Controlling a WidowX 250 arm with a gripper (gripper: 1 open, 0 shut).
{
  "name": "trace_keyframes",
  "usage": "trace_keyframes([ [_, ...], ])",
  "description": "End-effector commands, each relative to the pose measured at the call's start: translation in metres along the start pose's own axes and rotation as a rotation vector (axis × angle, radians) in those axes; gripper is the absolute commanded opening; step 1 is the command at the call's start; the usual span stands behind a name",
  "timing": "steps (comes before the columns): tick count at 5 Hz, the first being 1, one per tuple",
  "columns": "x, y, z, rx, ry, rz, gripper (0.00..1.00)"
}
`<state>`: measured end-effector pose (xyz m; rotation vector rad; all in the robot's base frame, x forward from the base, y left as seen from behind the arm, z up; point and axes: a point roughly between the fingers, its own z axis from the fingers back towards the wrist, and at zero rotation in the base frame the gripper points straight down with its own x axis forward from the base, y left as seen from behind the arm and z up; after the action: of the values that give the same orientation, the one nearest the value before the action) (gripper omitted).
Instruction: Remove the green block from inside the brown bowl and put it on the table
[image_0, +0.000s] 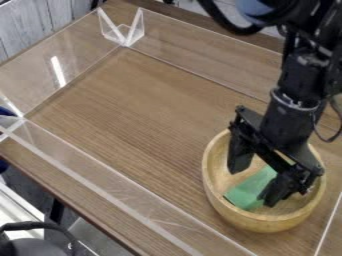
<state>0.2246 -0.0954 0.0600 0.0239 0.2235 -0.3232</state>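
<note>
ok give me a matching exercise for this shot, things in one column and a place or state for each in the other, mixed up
Things:
1. green block
2. brown bowl
3. gripper
4. clear acrylic wall

Place or state:
a. open, reaching down into the bowl over the block
b. stands along the table's edge
c. lies inside the bowl, partly hidden by the fingers
d. sits on the table near its front right corner

Pairs: 1-c, 2-d, 3-a, 4-b
</note>
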Motion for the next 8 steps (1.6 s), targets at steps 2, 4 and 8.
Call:
trace_keyframes([
  [2,0.014,0.001,-0.013,-0.005,-0.019,0.003,1.00],
  [4,0.017,-0.001,0.009,-0.004,-0.006,0.017,0.00],
  [8,0.046,0.002,0.030,0.117,-0.066,-0.099,0.00],
])
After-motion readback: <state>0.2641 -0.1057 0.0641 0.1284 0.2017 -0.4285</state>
